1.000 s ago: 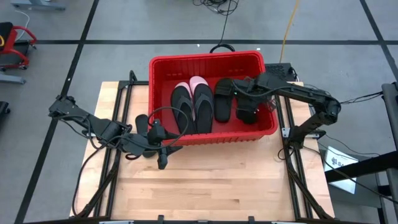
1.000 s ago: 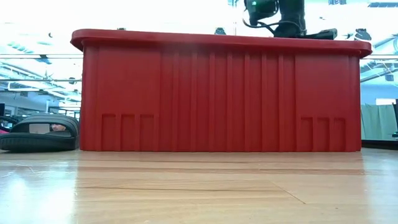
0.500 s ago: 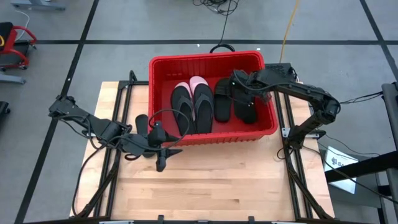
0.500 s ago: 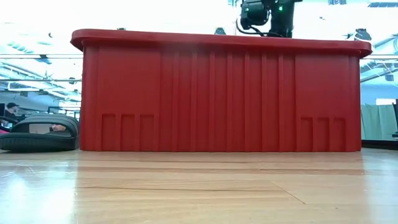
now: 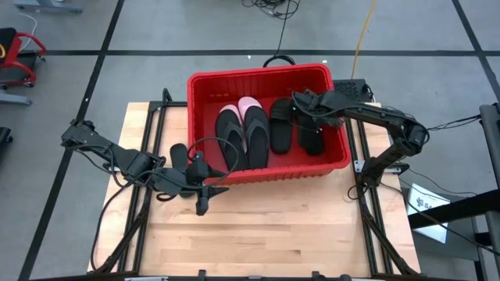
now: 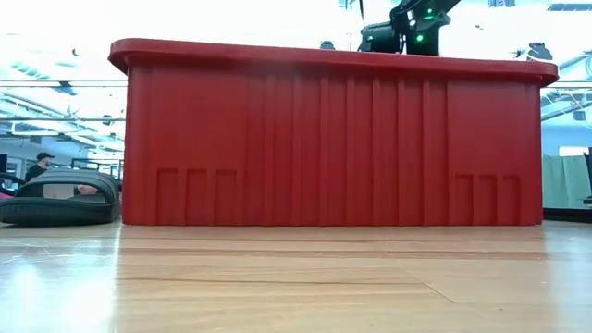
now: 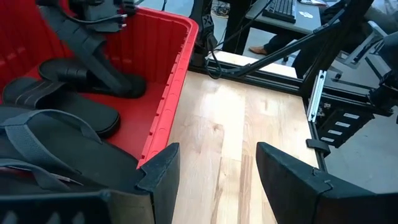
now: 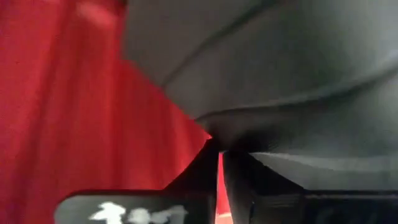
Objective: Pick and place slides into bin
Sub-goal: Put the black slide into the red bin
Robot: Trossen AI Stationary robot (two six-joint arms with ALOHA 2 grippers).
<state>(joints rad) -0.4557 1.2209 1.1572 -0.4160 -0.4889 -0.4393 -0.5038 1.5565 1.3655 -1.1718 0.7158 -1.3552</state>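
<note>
This looks like a robot lab or workshop. A wooden table (image 5: 266,226) stands on a gray floor (image 5: 141,31) marked with dark lines. Two robot arms are fixed to metal frames at the table's sides. Cables (image 5: 269,9) lie on the floor. A desk with a keyboard (image 7: 283,9) stands behind the table. Far back in the big, bright room is a person (image 6: 37,166).

Four slides (image 5: 251,129) side by side in bin (image 5: 258,76); one slide (image 5: 178,154) on table (image 5: 266,226), left of bin.
</note>
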